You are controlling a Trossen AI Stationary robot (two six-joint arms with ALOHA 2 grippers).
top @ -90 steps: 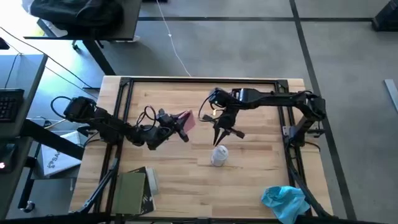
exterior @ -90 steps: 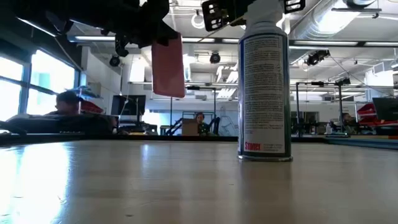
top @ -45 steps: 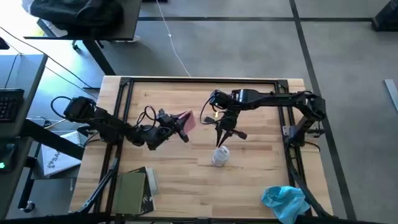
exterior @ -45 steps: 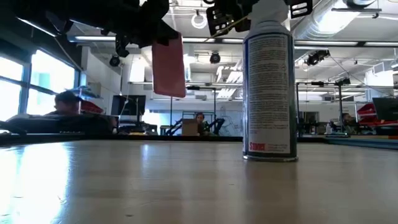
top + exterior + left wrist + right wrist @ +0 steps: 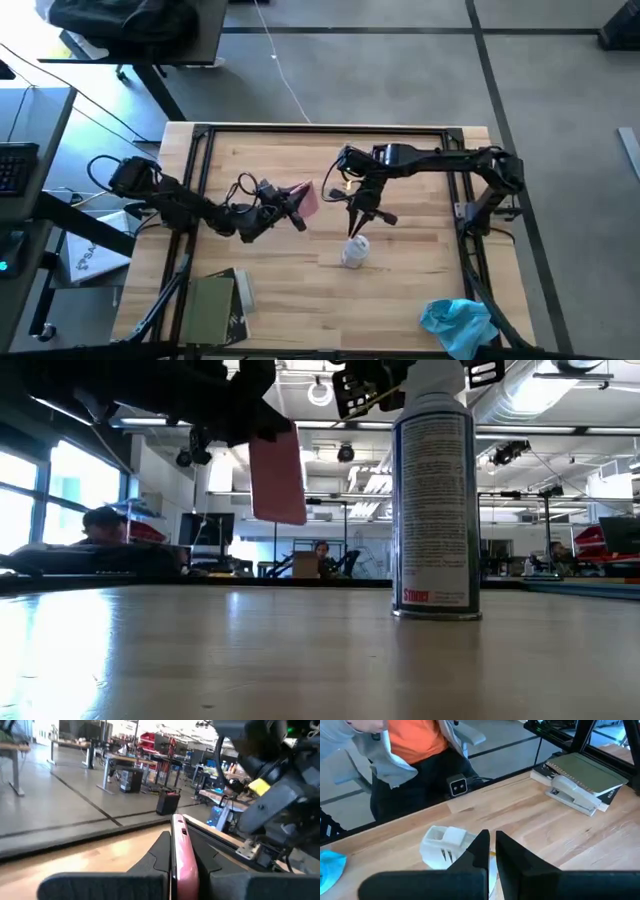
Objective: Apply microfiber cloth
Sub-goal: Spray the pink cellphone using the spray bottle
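Observation:
The microfiber cloth (image 5: 458, 325) lies crumpled at the table's near right corner, far from both grippers; the right wrist view shows a bit of the cloth (image 5: 330, 867). My left gripper (image 5: 292, 205) is shut on a small flat pink object (image 5: 278, 475) left of centre. A white spray bottle (image 5: 435, 510) stands upright on its base mid-table. My right gripper (image 5: 491, 845), fingers nearly together, hovers at the bottle's white cap (image 5: 442, 845). My left gripper pinches the pink object's two flat faces (image 5: 180, 865) between its fingers, coming roughly level from the table's left. The object hangs below the fingers, slightly tilted, well clear of the table. My right gripper's fingertips (image 5: 482, 842) are right beside the bottle's cap; whether they touch it I cannot tell.
A dark green book (image 5: 215, 305) with a grey stapler (image 5: 572, 795) beside it lies at the near left. A black frame rail (image 5: 320, 128) runs round the table. A person in an orange top (image 5: 415, 740) sits beyond the near edge.
My right gripper has come down and a little toward the near edge, onto the bottle's top, and the bottle has slid slightly sideways on the table. My left gripper has carried the pink object a little toward the table's right, tilting it slightly.

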